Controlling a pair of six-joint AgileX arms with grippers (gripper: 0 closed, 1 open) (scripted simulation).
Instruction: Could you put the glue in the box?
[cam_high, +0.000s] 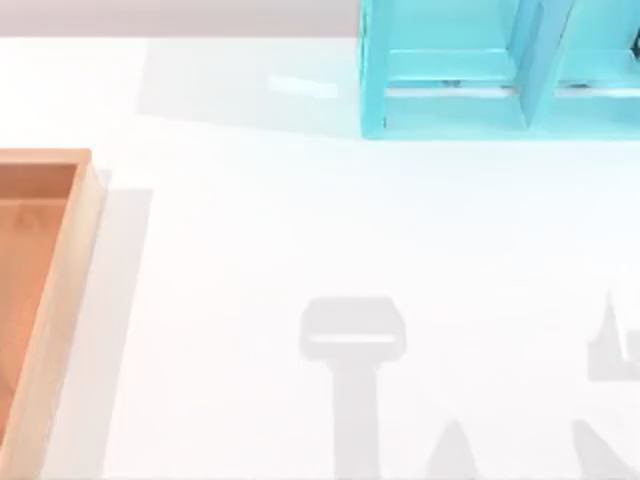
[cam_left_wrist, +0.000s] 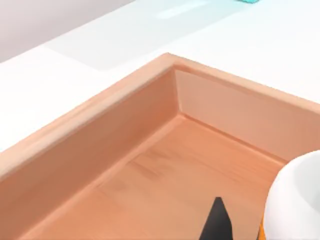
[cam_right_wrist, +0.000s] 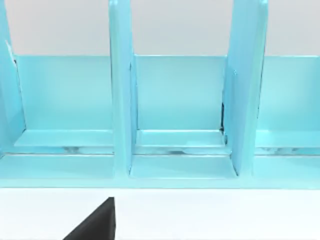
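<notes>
Glue (cam_left_wrist: 295, 200) carried at left gripper (cam_left_wrist: 240, 227) above box (cam_left_wrist: 100, 150) floor, near inside corner, for drop-in; grasp or release cannot be told. Box sited at table's left edge. Right gripper (cam_right_wrist: 92, 222) parked facing blue shelf (cam_right_wrist: 175, 110).

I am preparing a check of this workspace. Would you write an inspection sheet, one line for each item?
Surface: white table, with grey shadows of the arms near its front edge.
Job's things: large shallow wooden box with tan walls at the table's left edge. The small white glue bottle with an orange label is over the box floor, near a corner. I cannot tell if it is held or resting.
Clutter: cyan blue shelf unit at the back right, with compartments.
Grippers: left tool over the box, beside the glue; right tool facing the shelf unit.
Cables: nothing seen.
Surroundings: plain pale wall behind the shelf unit.
</notes>
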